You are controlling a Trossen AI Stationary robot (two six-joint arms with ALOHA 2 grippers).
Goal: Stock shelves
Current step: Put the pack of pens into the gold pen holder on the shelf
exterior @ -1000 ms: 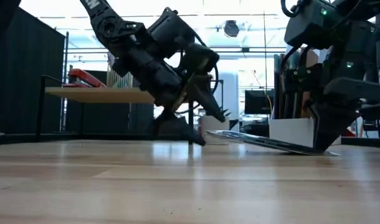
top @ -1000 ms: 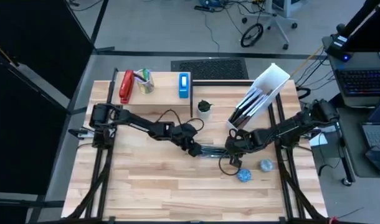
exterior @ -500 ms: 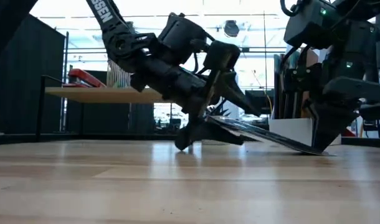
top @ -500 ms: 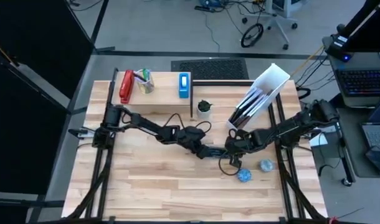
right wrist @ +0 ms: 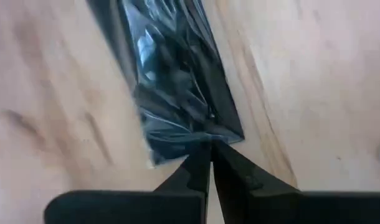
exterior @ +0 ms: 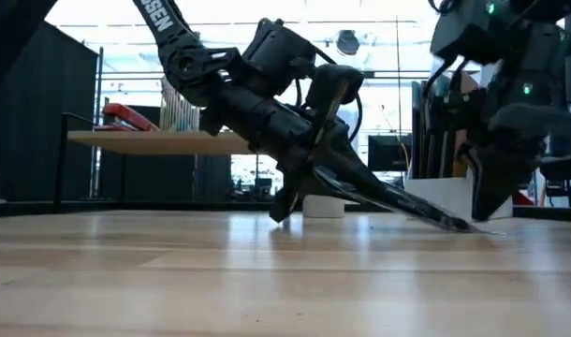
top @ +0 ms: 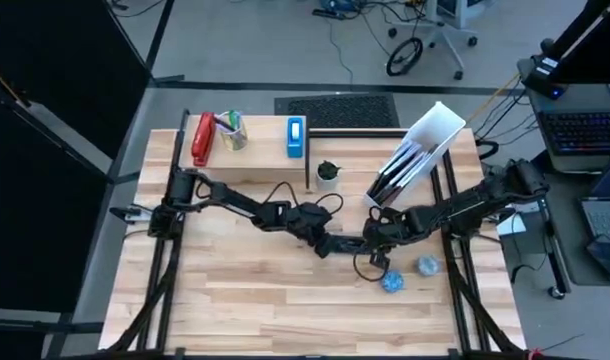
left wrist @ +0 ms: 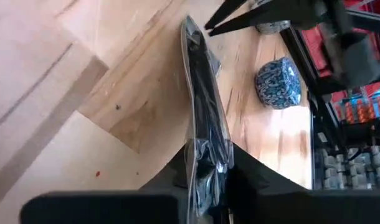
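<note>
A thin, flat dark package in clear plastic [exterior: 398,198] lies slanted near the table's middle. Its left end is raised and its right end [exterior: 473,226] rests on the tabletop. My left gripper [top: 330,243] is shut on the raised end. My right gripper [top: 368,238] is shut on the low end. The low light-wood shelf [top: 260,150] stands at the far left and carries a red stapler [top: 202,140], a pen cup [top: 232,130] and a blue box [top: 296,136]. The white file holder [top: 430,140] leans at the far right with dark folders in it. My left gripper pinches the package's near end [left wrist: 207,163] between its two fingers, which lie along its length. It comes slanting down from the table's left. That end is lifted off the table. The clear wrap is crumpled at the fingers. My right gripper pinches the plastic wrap's edge [right wrist: 199,138] at the package's other end, only at the fingertips [right wrist: 205,163]. The fingers come steeply from above [exterior: 482,211]. This end stays down on the tabletop.
Two blue patterned balls [top: 392,282] [top: 426,265] lie near the right arm. A small white pot with a dark plant [top: 328,172] stands just right of the shelf. The near half of the tabletop [top: 285,310] is bare wood.
My left gripper has moved toward the table's right, onto the package's left end, and has shut on it. That end has risen and the package now slants more steeply, while its right end has stayed on the table under my right gripper.
</note>
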